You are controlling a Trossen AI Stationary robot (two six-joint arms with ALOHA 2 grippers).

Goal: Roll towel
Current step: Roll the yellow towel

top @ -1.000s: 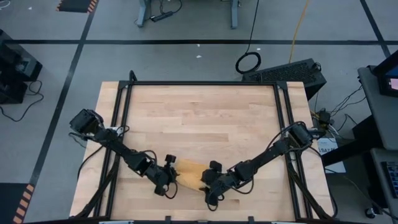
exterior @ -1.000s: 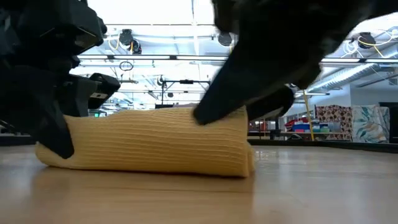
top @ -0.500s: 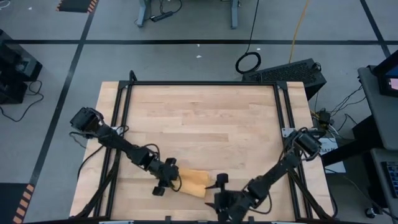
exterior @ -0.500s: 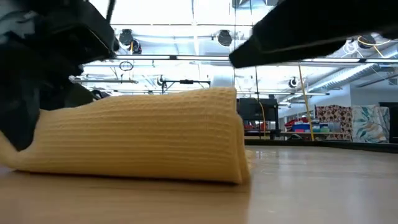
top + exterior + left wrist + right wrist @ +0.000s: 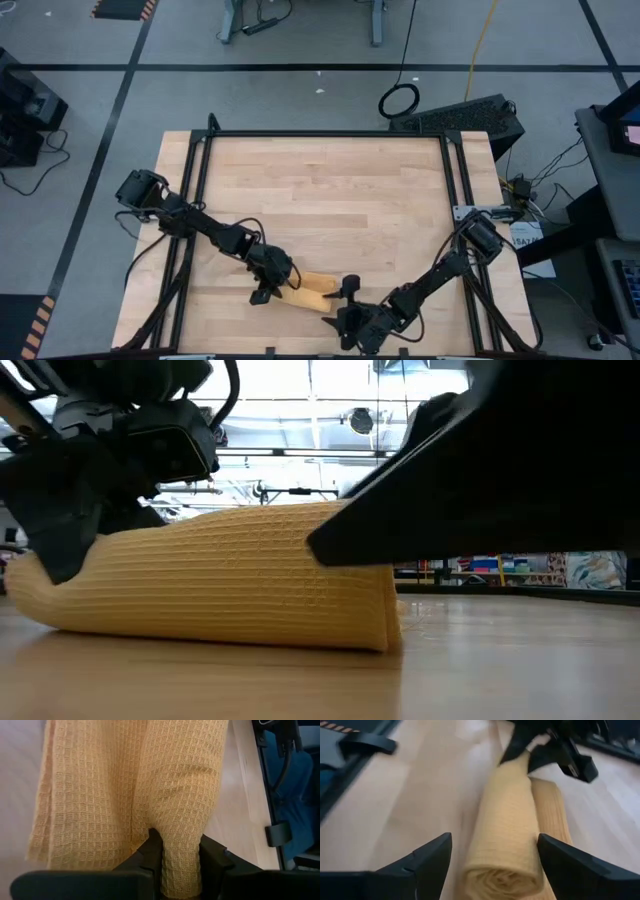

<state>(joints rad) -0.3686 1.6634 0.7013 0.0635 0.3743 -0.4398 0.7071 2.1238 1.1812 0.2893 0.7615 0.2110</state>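
The left gripper (image 5: 181, 870) pinches one end of the towel (image 5: 140, 790). Its two dark fingers (image 5: 145, 857) squeeze a bunched fold of the yellow cloth between them. In the high view the left gripper (image 5: 272, 285) sits low over the wood, near the front edge of the table (image 5: 320, 190), with its arm reaching in from the left side.

The right gripper (image 5: 492, 865) has its fingers spread wide apart and holds nothing. The rolled end of the towel (image 5: 512, 835) lies just ahead of it, between the two fingers (image 5: 427, 857) but not touching them. In the high view the right gripper (image 5: 348, 305) is at the other end of the towel (image 5: 315, 290), close to the front edge.

The towel is only partly rolled into a fat tube. It lies on the wooden table between the two grippers. In the low view the towel (image 5: 230, 585) rests on the wood, with its left end lifted a bit where the left gripper (image 5: 75, 535) holds it. A dark part of the right arm hangs over its other end.
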